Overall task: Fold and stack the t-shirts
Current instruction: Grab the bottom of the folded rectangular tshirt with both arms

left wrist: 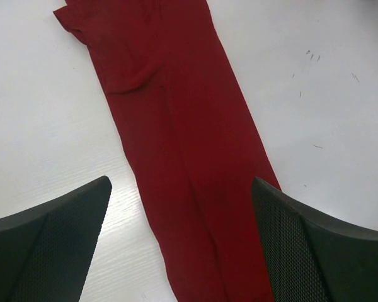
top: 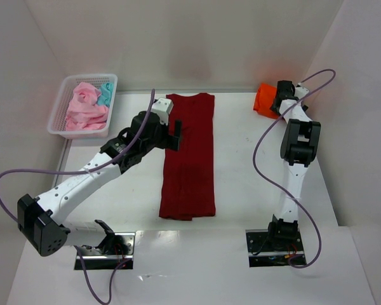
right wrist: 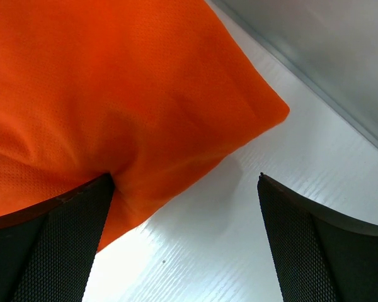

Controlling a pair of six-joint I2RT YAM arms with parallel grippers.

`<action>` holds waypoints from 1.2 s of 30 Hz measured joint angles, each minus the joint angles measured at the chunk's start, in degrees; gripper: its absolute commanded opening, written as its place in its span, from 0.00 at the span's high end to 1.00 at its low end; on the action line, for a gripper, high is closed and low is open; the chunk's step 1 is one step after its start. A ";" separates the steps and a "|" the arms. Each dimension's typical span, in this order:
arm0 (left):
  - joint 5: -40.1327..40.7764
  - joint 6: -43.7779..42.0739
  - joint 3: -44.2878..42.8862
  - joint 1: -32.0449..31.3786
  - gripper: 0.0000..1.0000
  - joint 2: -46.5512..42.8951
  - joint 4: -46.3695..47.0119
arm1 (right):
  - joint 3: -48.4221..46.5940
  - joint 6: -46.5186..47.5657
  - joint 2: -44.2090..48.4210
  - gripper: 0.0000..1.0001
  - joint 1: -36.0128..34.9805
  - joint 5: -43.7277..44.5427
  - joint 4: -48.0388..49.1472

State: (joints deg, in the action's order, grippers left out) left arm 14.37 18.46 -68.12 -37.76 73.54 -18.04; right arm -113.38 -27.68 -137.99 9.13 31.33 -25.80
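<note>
The dark red t-shirt [top: 189,155] lies flat in the middle of the table, folded lengthwise into a long strip; it also shows in the left wrist view [left wrist: 176,126]. My left gripper [top: 176,135] is open above its left edge, holding nothing. The bright orange t-shirt [top: 263,100] lies bunched at the far right corner and covers the upper left of the right wrist view [right wrist: 113,94]. My right gripper [top: 280,101] is open beside it, with one finger [right wrist: 57,245] pressing into the orange cloth. Pale pink t-shirts [top: 86,111] and a teal one [top: 105,94] sit in the basket.
A white mesh basket [top: 60,108] stands at the far left. White walls close in the table at the back and on both sides. Purple cables loop from each arm. The arm bases are at the near edge.
</note>
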 measured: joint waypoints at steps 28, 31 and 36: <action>-0.79 1.33 -0.92 1.90 0.01 2.43 0.26 | 0.87 3.67 16.65 0.00 -0.20 -23.61 2.73; -0.79 1.46 -1.11 3.98 0.01 2.45 2.08 | 3.30 3.98 26.60 0.00 -1.03 -32.09 5.70; -3.34 2.69 -1.81 10.49 0.01 2.45 6.45 | 18.95 4.61 45.05 0.00 -4.15 -42.01 13.03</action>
State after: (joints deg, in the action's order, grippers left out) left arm 11.03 21.15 -69.93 -27.27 75.99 -11.60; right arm -94.43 -23.07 -92.95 4.97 -10.68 -12.78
